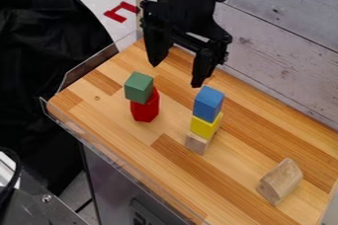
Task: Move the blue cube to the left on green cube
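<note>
I'm hanging the empty gripper (176,75) downward, spread wide. One blue cube (208,103) is topping one yellow block (206,126), above one of two wooden blocks (197,142); one green cube (139,87) is capping one red block (145,109).

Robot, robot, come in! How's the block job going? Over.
Gripper open, above table. Blue block on yellow block. Green block on red block, nothing on top. Over.

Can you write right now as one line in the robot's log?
tool: open, empty | blue cube: on yellow block, above wooden block | green cube: on red block | blue-on-green: not done
</note>
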Tool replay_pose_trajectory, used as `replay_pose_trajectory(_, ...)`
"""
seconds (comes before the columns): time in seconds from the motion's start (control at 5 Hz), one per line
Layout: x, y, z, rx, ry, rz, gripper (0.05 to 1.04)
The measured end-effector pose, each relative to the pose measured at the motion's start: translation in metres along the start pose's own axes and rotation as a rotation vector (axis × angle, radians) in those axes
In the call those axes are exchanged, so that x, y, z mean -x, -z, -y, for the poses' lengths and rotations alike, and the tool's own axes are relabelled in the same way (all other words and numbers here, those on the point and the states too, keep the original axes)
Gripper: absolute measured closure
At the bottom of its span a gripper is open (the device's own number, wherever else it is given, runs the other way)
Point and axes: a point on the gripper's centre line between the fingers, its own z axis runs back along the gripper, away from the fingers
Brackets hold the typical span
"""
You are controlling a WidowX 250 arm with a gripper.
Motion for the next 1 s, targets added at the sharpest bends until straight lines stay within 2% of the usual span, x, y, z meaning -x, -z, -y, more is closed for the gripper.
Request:
replay_pose_trajectory(0.2, 0.003, 0.005, 0.0, -0.002, 0.0, -0.023, 0.083)
replay_pose_trajectory(0.6, 0.001, 0.012, 0.014, -0.001, 0.054, -0.028, 0.083)
replay_pose_trajectory(0.8, -0.004, 0.015, 0.016, 0.001, 0.039, -0.027, 0.083)
replay_pose_trajectory(1.0, -0.008, 0.025, 0.017, 0.019, -0.045, -0.064, 0.083)
